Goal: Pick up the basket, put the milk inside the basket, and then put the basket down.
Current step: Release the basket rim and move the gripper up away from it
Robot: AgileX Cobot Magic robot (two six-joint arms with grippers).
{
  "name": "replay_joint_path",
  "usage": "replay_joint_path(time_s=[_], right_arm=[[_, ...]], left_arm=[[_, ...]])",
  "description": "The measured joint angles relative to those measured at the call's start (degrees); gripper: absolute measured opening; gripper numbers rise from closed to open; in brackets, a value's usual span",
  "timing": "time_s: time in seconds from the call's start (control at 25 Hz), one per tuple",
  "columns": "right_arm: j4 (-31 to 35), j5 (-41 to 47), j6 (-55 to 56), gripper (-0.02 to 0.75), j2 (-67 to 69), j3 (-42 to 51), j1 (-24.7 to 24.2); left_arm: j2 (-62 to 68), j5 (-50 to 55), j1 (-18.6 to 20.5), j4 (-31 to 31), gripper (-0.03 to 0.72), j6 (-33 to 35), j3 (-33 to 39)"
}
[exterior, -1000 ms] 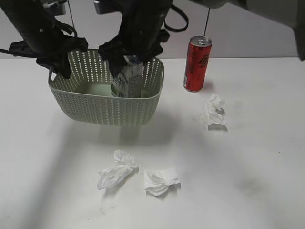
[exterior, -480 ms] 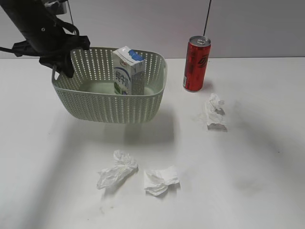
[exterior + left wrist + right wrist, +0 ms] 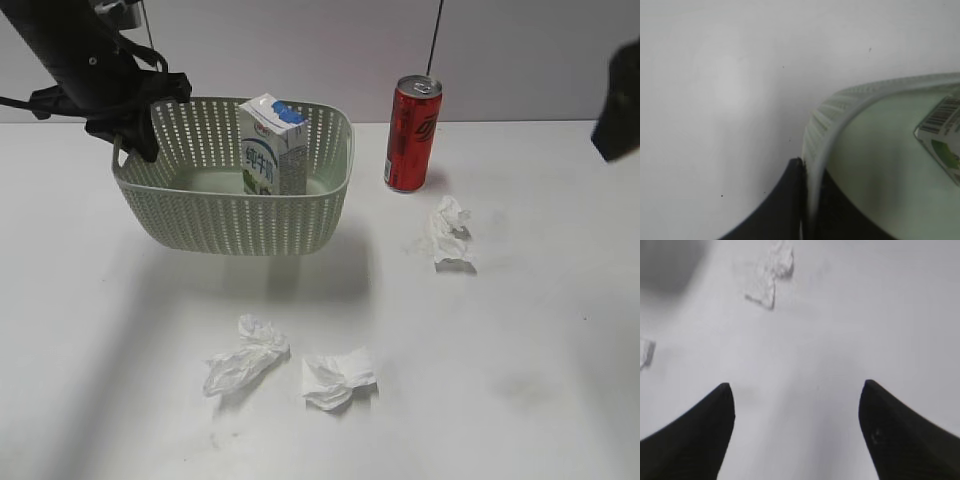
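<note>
While the basket (image 3: 235, 190) hangs clear of the tabletop (image 3: 520, 330), casting a shadow beneath itself, we see the milk (image 3: 273, 146) standing upright inside it, toward its back wall, blue top corner rising above the rim. At the basket's left rim, our left gripper (image 3: 128, 125) has its fingers pinching the wall; the left wrist view shows the rim (image 3: 840, 107) running between two dark fingers (image 3: 785, 200), one on each side. To the right of the basket stands a red can (image 3: 413, 133) on the tabletop, and further right and nearer us lies a crumpled tissue (image 3: 447, 233). Two more tissues (image 3: 246, 355) lie in front of the basket. Our right gripper (image 3: 796, 390) hovers over bare tabletop well to the right of the basket, fingers spread wide and holding nothing.
</note>
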Motion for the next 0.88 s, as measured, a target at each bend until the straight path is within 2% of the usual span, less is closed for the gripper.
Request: replay_joint_path(time_s=[0.2, 0.4, 0.88], right_arm=[[1.7, -3.3, 0.1, 0.589, -12.9, 18.1, 0.0], [4.9, -5.0, 0.1, 0.589, -25.3, 29.3, 0.0], [6.4, -4.9, 0.1, 0.589, -52.4, 38.7, 0.0]], left_arm=[[0.0, -0.2, 0.0, -0.4, 0.000, 0.0, 0.0], [0.2, -2.3, 0.0, -1.1, 0.000, 0.0, 0.0], [6.8, -5.4, 0.0, -3.7, 0.000, 0.0, 0.0]])
